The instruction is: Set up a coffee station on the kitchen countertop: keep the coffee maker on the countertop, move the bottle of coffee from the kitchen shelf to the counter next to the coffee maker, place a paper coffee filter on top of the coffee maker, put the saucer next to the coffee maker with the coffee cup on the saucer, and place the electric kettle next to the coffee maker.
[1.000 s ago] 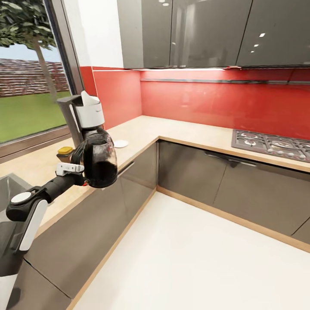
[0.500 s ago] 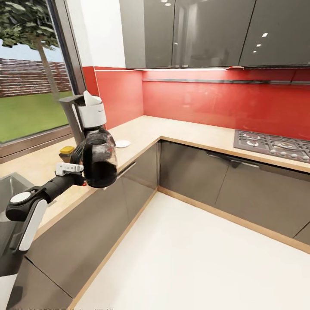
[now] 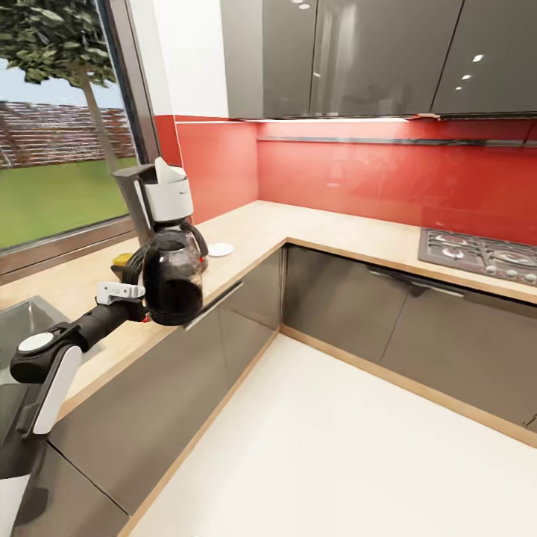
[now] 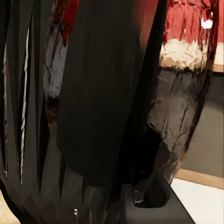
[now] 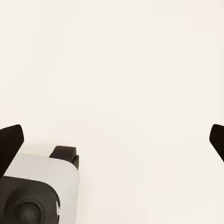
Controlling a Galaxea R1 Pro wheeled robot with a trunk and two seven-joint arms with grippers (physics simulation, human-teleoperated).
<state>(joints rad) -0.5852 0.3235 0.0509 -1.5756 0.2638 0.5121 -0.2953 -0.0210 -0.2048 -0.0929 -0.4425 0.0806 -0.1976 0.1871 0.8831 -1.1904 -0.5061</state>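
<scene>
Nearest the robot, the left gripper (image 3: pixel 133 294) is clenched on the handle of the electric kettle (image 3: pixel 173 277), carrying the dark glass body level in the air over the front edge of the countertop (image 3: pixel 313 227), just this side of the coffee maker (image 3: pixel 165 198). The right gripper (image 5: pixel 112 140) hangs over bare pale floor (image 3: pixel 335 447), its two dark fingertips spread wide apart with nothing between them. The main risk, as I judge it, is a collision: the kettle hangs close in front of the coffee maker, and a forward reach that is too long or too low could knock the machine or topple the paper coffee filter (image 3: pixel 165 171), the white cone sitting on its top. The bottle of coffee (image 3: pixel 121 260), with its yellow lid, stands just behind the kettle beside the machine and could be bumped by the same move. A hold on the handle alone may also let the heavy body swing or tip when it is set down. A little farther along the counter lies the saucer (image 3: pixel 220 249); no cup sits on it. The light wood counter turns the corner and runs to a gas hob (image 3: pixel 481 255) at the far right, backed by a red splashback, with glossy grey cabinets above and below and a window onto grass and a tree at the left.
</scene>
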